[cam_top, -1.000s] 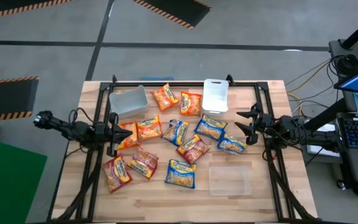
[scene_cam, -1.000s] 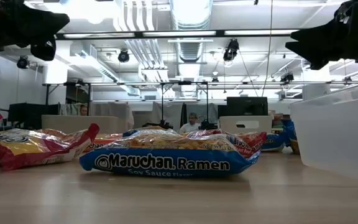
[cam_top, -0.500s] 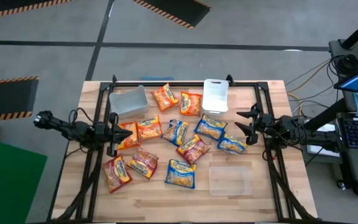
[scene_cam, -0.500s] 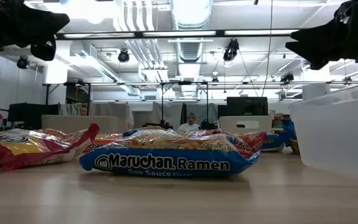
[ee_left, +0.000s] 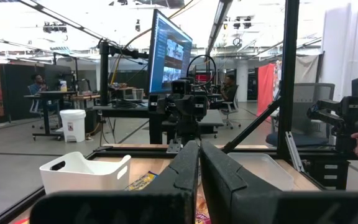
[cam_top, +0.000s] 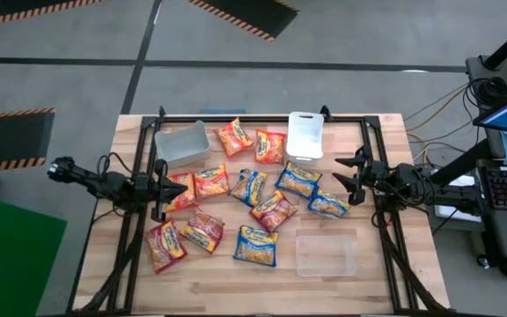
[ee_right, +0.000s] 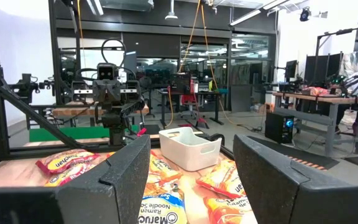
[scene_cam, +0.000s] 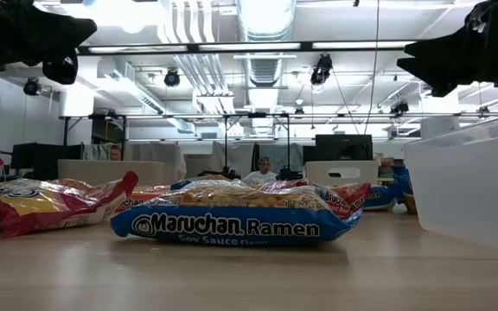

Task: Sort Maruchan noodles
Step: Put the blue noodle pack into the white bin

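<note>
Your right gripper (cam_top: 343, 173) hangs at three o'clock, jaws spread and empty; your left gripper (cam_top: 160, 190) sits pinched together at nine o'clock, holding nothing. Nothing has shifted over the last second, so sorting hasn't begun. The table (cam_top: 377, 286) carries three bins (cam_top: 181, 143) at eleven, one and five o'clock. The noodles (cam_top: 255, 245) lie scattered around centre, none binned.
</note>
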{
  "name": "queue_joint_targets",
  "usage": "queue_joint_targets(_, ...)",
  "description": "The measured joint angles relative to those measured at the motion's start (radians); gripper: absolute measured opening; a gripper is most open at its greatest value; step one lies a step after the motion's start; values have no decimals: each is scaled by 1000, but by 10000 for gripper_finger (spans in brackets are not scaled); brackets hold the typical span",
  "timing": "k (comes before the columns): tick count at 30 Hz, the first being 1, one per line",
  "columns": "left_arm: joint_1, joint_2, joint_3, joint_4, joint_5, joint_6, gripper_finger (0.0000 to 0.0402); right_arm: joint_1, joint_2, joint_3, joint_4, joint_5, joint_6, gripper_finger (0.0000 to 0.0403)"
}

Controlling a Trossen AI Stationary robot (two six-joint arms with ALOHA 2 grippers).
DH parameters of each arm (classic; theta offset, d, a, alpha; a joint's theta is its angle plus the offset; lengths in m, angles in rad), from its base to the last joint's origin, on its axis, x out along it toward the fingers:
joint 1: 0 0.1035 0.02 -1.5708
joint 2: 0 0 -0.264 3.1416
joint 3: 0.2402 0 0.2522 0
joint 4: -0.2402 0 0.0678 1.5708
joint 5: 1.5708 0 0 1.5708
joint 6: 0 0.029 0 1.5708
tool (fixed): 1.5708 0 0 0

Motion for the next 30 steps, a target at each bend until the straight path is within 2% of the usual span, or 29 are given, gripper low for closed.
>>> queue_joint_targets(3, 0, 0, 0, 0, 0, 6, 0, 0, 0, 0, 1, -1, 19, 219)
queue_joint_targets(7, 0, 0, 0, 0, 0, 7, 0, 0, 0, 0, 6, 2, 256, 219)
queue_joint_targets(14, 0, 0, 0, 0, 0, 7, 0, -2, 0, 0, 44, 122, 330, 219)
queue_joint_targets(19, 0, 0, 0, 10, 0, 7, 0, -2, 0, 0, 69, 133, 334, 219)
queue_joint_targets(30, 0, 0, 0, 351, 0, 8, 0, -2, 0, 0, 90, 133, 333, 219)
